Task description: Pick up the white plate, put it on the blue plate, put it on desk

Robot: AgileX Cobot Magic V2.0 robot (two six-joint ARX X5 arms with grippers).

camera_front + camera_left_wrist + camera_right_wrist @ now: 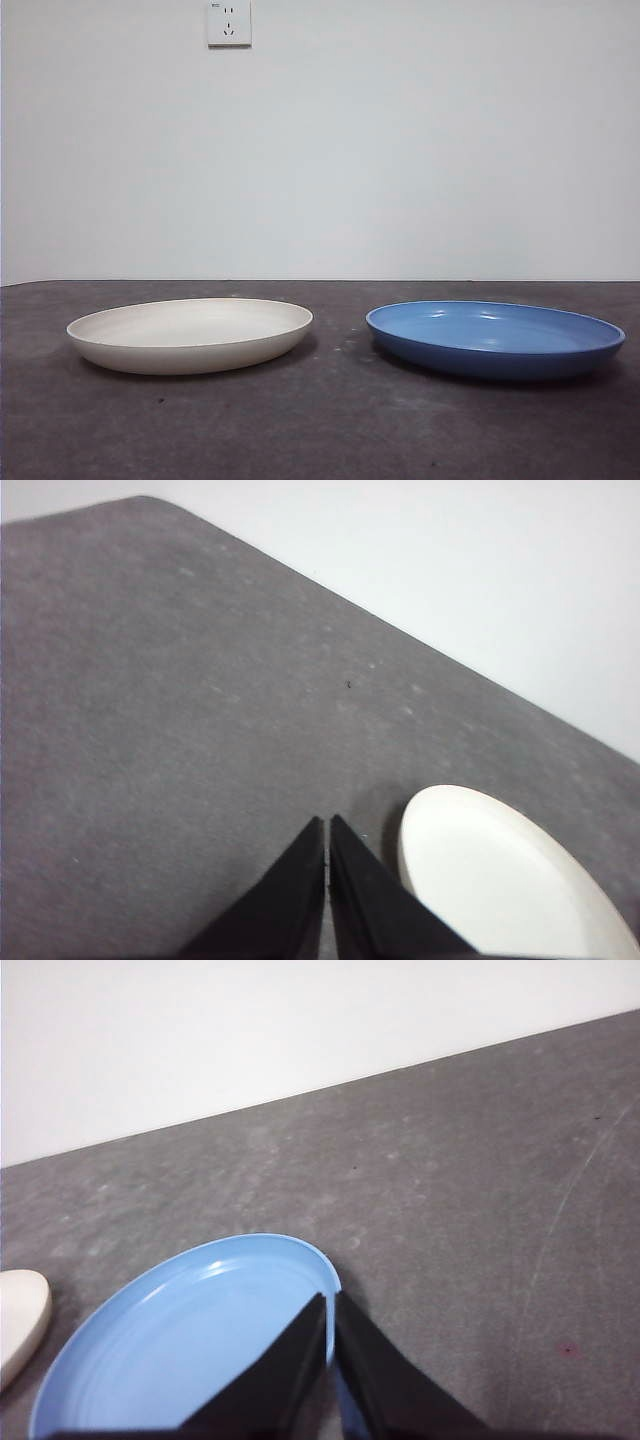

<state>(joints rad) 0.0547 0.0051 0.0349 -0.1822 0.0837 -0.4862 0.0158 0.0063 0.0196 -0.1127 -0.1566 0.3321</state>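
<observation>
Plates: I see the white plate (pixel 190 335) and the blue plate (pixel 495 339) side by side on the desk (pixel 330 430), apart, nothing stacked yet.
Left gripper (pixel 327 825): mine, jaws pressed together, empty, poised above the desk beside the white plate's rim.
Right gripper (pixel 330 1300): closed, empty, just short of the blue plate.
Judgement: both waiting; left is nearest for the pick.
</observation>
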